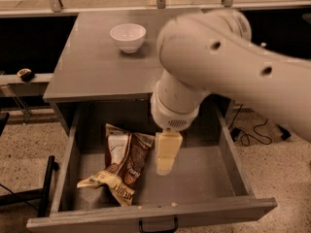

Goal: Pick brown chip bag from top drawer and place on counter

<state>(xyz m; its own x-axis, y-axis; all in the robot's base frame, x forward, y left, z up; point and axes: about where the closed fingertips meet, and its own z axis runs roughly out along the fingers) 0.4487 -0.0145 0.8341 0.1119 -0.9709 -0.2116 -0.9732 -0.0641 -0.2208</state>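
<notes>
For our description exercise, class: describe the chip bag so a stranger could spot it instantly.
Below the grey counter with its white bowl, the top drawer stands open. In its left half, just left of the cream gripper, lies the brown chip bag: the only crinkled, printed thing there.

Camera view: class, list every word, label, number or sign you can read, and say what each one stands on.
Brown chip bag: lettering on its white panel and tan lower end, too blurred to read.
Bowl, counter, drawer: no text visible.
Gripper, hanging over the drawer floor just right of the bag: no markings visible.
</notes>
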